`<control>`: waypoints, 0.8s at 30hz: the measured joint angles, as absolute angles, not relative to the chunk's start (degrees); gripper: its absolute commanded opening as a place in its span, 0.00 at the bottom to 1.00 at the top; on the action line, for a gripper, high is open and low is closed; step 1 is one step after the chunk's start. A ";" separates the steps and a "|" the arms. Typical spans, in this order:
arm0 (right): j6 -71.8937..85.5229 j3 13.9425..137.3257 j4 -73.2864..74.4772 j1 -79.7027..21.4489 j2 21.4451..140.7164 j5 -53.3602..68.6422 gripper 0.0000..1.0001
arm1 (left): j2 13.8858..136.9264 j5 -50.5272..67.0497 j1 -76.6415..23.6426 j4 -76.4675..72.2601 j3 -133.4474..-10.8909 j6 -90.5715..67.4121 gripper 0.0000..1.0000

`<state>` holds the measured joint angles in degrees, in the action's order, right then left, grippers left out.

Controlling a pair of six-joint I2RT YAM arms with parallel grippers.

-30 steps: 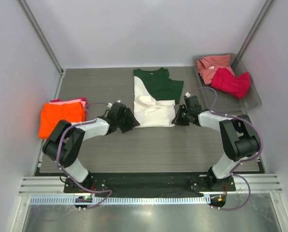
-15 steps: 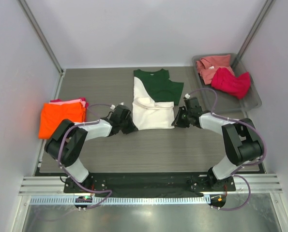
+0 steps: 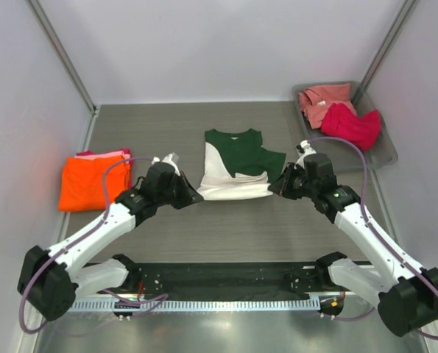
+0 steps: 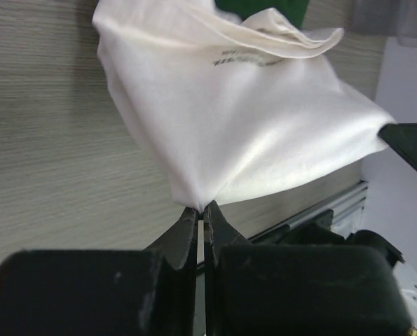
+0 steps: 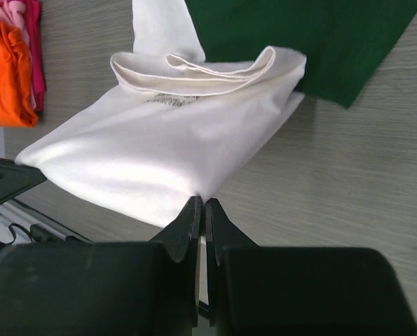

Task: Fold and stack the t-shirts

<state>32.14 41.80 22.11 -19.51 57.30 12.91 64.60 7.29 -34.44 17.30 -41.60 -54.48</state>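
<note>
The cream t-shirt with dark green sleeves (image 3: 237, 165) lies mid-table, partly folded, its near cream edge lifted off the wood. My left gripper (image 3: 196, 197) is shut on the left corner of that edge, and the cream cloth (image 4: 250, 133) fans out from the pinched tip (image 4: 202, 212). At the right corner my right gripper (image 3: 272, 190) is also shut on the cloth (image 5: 166, 154), pinched at the tip (image 5: 202, 203). The green part (image 5: 306, 35) stays flat on the table. An orange t-shirt (image 3: 92, 179) lies folded at the left on a pink one (image 3: 101, 154).
A grey tray (image 3: 380, 151) at the back right holds a salmon t-shirt (image 3: 322, 99) and a crimson one (image 3: 351, 125), both crumpled. White walls with metal posts close the table on three sides. A metal rail (image 3: 219, 294) runs along the near edge by the arm bases.
The left gripper has shut on the shirt's left near corner. Both arms have risen and drawn back, lifting the cream near edge; the shirt has shifted towards the table's near edge.
</note>
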 measured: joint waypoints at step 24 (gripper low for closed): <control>30.02 70.50 31.24 -18.11 86.26 4.43 0.01 | 90.06 10.70 -25.19 32.01 -75.57 -46.81 0.00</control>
